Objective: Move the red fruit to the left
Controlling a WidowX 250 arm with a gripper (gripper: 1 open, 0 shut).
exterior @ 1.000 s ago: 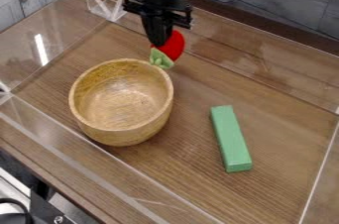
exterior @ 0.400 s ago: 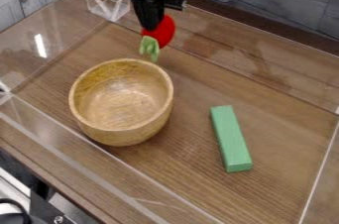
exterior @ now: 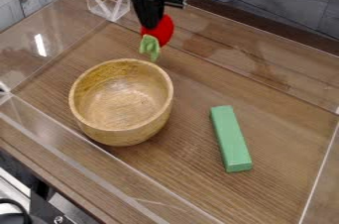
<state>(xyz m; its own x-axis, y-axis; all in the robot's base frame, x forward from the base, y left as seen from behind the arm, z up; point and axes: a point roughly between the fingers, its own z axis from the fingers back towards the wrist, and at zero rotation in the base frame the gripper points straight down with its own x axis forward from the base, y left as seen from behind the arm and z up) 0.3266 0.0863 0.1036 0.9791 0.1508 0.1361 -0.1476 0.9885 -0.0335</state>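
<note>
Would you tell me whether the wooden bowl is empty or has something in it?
Empty: the wooden bowl shows only its bare inside; the red fruit hangs in the gripper behind it.

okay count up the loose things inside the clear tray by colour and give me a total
Red with green leaves: 1, the red fruit, held off the wood by the pincer
Green: 1, the long green block
Light wood: 1, the wooden bowl
Total: 3

red fruit (exterior: 159,32), green-leafed, held aloft
</note>
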